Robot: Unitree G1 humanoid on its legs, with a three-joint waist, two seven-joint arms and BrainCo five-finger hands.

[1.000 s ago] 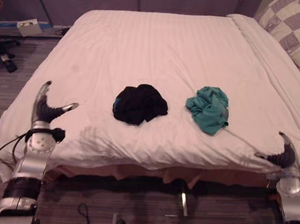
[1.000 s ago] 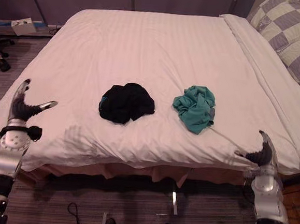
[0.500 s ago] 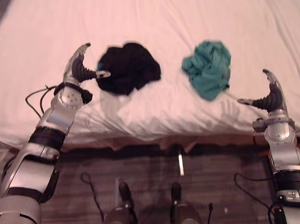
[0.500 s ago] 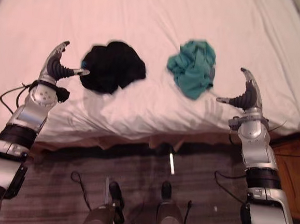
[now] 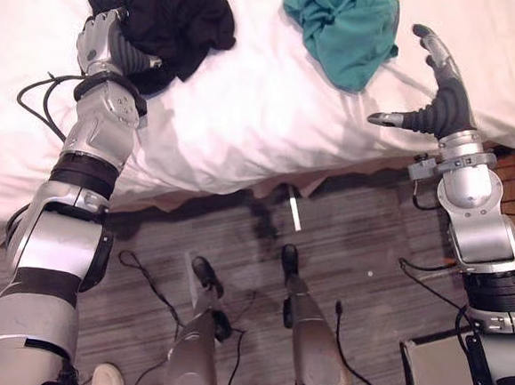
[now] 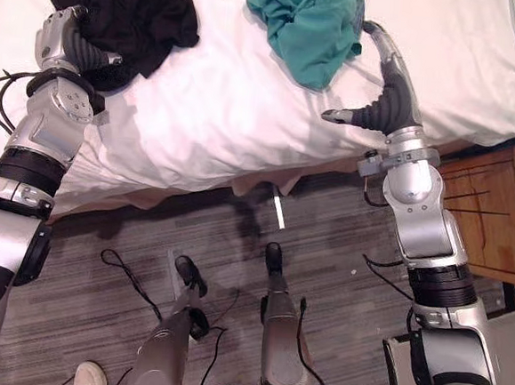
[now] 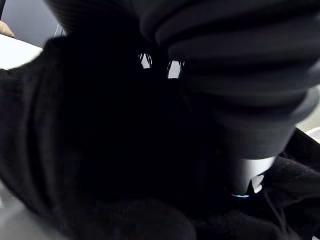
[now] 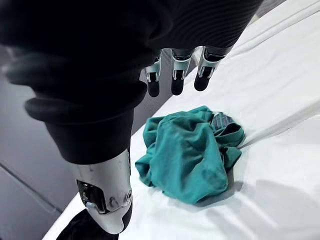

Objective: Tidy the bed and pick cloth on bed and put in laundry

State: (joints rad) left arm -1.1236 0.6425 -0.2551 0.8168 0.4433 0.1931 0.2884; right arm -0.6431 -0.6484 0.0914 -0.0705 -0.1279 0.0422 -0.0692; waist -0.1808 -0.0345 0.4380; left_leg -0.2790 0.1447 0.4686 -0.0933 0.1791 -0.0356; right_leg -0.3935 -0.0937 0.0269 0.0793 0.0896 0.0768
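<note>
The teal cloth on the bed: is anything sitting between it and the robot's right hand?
Nothing visible does. The right hand is open just beside the teal cloth, with bare white bedsheet below the gap. The black cloth lies off to the other side, at the left hand.

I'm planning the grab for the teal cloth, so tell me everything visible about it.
The teal cloth is a crumpled, soft-looking bundle of thin fabric with deep folds and a small darker patch at one edge. It lies loose on the white bedsheet near the bed's front edge. The open right hand hovers just beside it, apparently not touching.
</note>
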